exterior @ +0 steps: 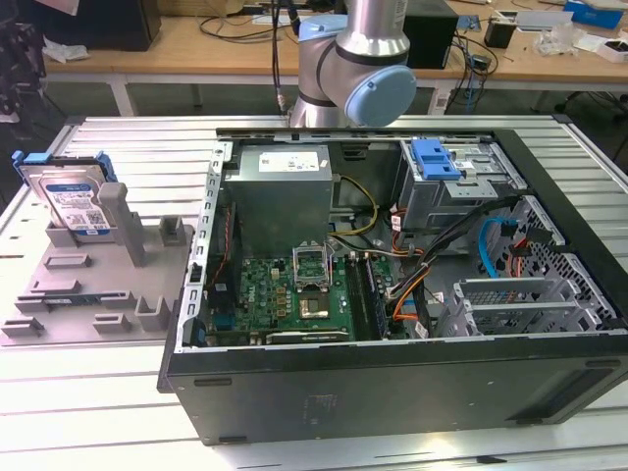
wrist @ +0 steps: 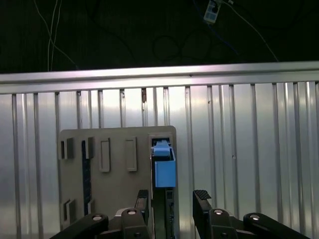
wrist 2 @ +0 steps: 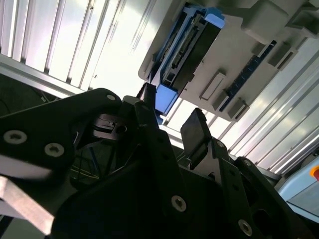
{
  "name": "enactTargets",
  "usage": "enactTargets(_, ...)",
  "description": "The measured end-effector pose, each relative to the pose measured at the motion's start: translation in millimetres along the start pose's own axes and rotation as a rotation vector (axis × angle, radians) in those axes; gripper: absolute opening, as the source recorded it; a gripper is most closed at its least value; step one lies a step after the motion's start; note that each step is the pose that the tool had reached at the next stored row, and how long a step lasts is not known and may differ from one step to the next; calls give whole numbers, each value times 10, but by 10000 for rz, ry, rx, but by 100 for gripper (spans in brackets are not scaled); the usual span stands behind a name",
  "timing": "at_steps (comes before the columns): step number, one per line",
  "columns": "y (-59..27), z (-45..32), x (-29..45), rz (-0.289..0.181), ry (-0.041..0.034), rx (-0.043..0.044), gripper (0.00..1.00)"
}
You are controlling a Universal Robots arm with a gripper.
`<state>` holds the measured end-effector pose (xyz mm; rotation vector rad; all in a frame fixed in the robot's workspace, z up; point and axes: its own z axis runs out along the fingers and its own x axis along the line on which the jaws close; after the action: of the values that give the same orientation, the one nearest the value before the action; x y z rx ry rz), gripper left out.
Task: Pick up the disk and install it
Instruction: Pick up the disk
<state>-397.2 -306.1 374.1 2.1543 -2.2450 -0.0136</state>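
Exterior view: the disk point(exterior: 69, 199) stands on edge, tilted, in a slot of the grey fixture point(exterior: 93, 285) on the slatted table point(exterior: 118, 137). It is at the exterior view's left, well apart from the open PC case point(exterior: 392, 392). Label side faces the camera. Its lower edge is hidden behind a fixture post.
Inside the case:
- power supply point(exterior: 285, 169)
- motherboard point(exterior: 294, 294)
- loose cables point(exterior: 486, 245)
- metal drive cage point(exterior: 471, 191) with a blue bracket point(exterior: 437, 159) on top

Robot arm point(exterior: 358, 59) sits behind the case and is cut off at the frame top.

Second wrist view: gripper point(wrist 2: 172, 107) is spread, with nothing between the fingers point(wrist 2: 197, 130). The disk point(wrist 2: 192, 50) shows edge-on in the fixture point(wrist 2: 249, 55), blue carrier tabs at both ends, label hidden. The gripper body blocks much of the picture, and the backlit table washes out.

First wrist view: gripper point(wrist: 172, 196) is spread here too, apart from the disk point(wrist: 163, 167). The disk shows edge-on in the fixture point(wrist: 114, 174), in line with the gap between the fingertips. Its near end runs into the dark gap between the fingers and is hard to make out. Beyond the table edge it is dark, with faint cables.
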Motion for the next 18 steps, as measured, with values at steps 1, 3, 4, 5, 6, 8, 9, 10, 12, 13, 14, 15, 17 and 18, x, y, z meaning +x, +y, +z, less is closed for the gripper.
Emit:
enactTargets(1,1,7,0,0,0,0,48)
enactTargets(3,1,24,0,0,0,0,48)
enactTargets(4,1,32,0,0,0,0,48)
enactTargets(5,2,46,-1,0,1,-1,48)
enactTargets(6,3,55,-1,0,0,0,48)
enactTargets(8,5,72,-1,0,0,-1,48)
enactTargets(9,5,80,-1,0,0,0,48)
enactTargets(10,5,90,-1,0,1,0,48)
enactTargets(12,6,112,-1,0,0,0,48)
enactTargets(13,7,118,-2,0,1,-1,48)
enactTargets(14,8,125,-2,0,0,0,48)
enactTargets(15,8,131,-2,0,1,0,48)
enactTargets(17,12,143,-1,1,1,-1,48)
enactTargets(18,15,153,-1,0,0,-1,48)
